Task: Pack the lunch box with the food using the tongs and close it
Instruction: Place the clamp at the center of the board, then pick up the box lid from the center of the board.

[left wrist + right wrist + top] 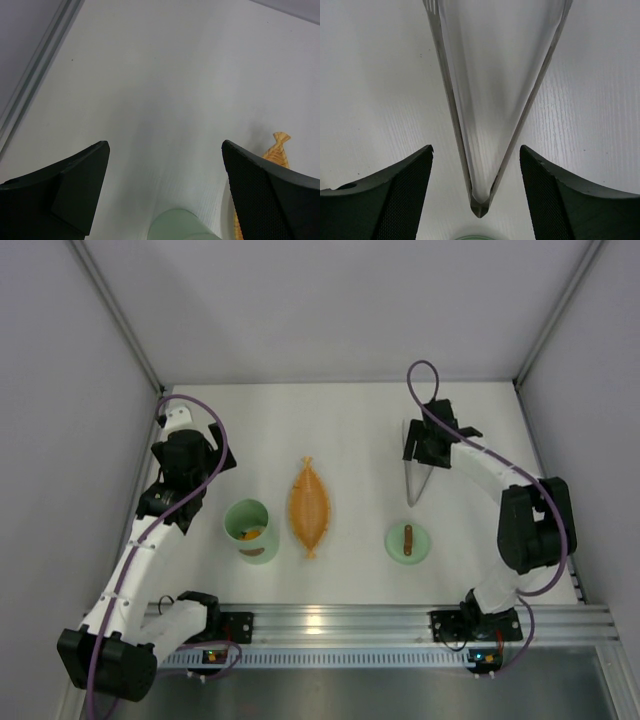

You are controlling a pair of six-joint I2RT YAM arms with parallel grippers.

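Nearest on the white bench [350, 420], a flat round green lid with a brown bar handle [408, 541] lies right. The pale green round lunch box [250, 530], left, holds orange and brown food chunks [252, 535]. An orange leaf-shaped dish [309, 506] lies between them. Farther right, thin silver metal tongs [480, 204] lie between the right claw's [476, 150] spread fingers, apart from both. Far left, the left claw [165, 145] hangs spread.
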